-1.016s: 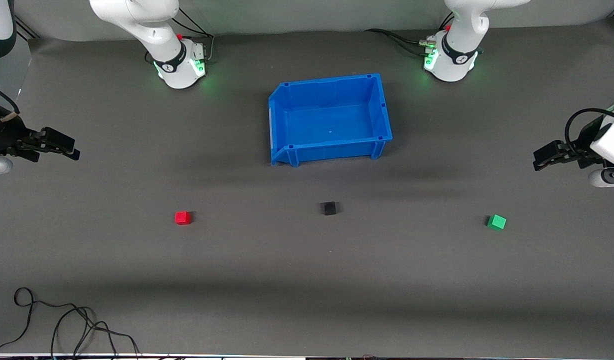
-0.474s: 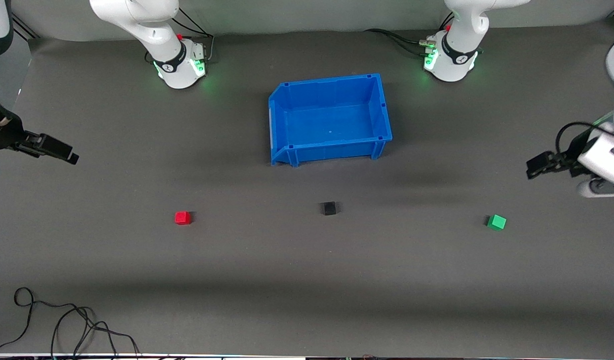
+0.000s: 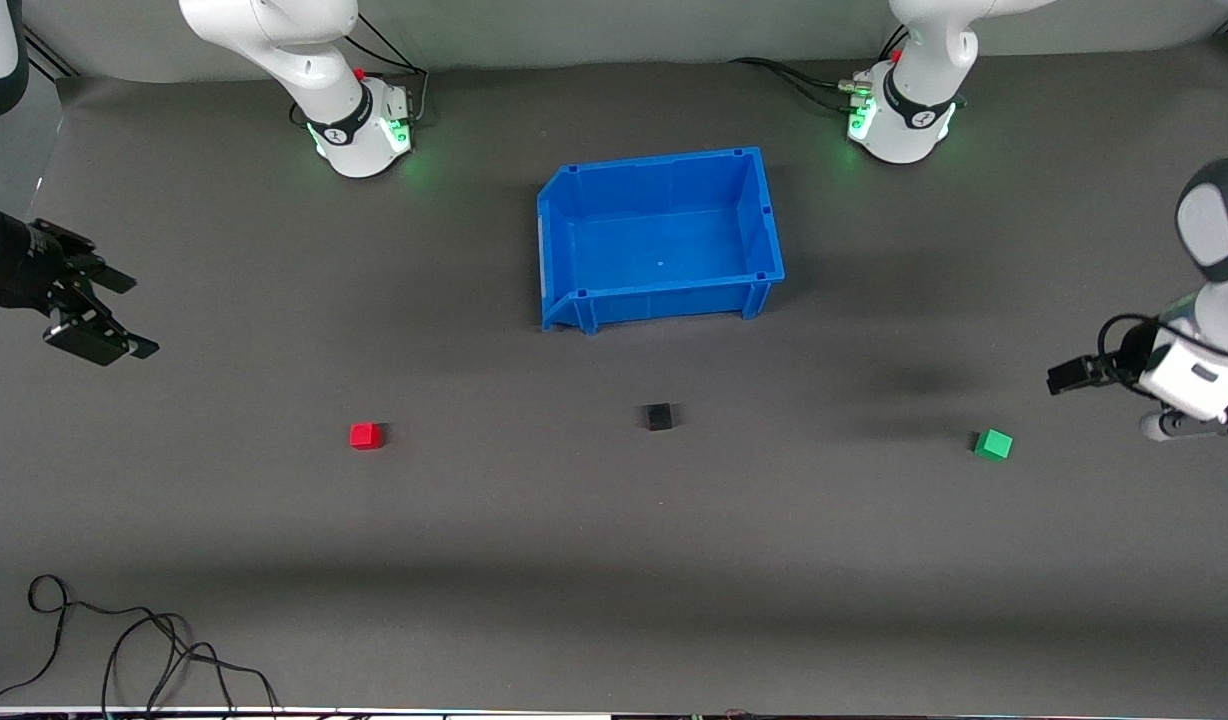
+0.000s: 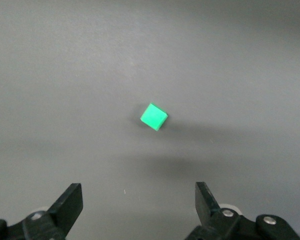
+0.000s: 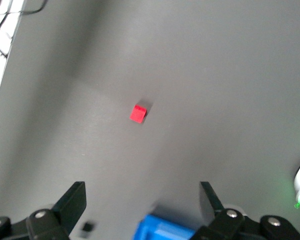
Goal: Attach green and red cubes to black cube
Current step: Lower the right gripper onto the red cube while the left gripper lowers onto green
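The black cube point(image 3: 658, 416) sits on the dark table, nearer the front camera than the blue bin. The red cube point(image 3: 366, 435) lies toward the right arm's end and the green cube point(image 3: 993, 443) toward the left arm's end, both apart from the black cube. My left gripper point(image 3: 1062, 378) hangs open and empty over the table close to the green cube, which shows in the left wrist view point(image 4: 154, 116) ahead of the gripper point(image 4: 138, 200). My right gripper point(image 3: 124, 312) is open and empty over the table's right-arm end. Its wrist view shows the gripper point(image 5: 142, 200), the red cube point(image 5: 138, 113) and the black cube point(image 5: 85, 227).
An open blue bin point(image 3: 764, 215) stands in the middle of the table between the two arm bases; a corner of it shows in the right wrist view point(image 5: 162, 231). A black cable point(image 3: 124, 640) lies at the table's front corner at the right arm's end.
My left gripper has swung over the table toward the green cube. My right gripper has turned at the wrist, so both fingers now show spread apart. The cubes have not moved.
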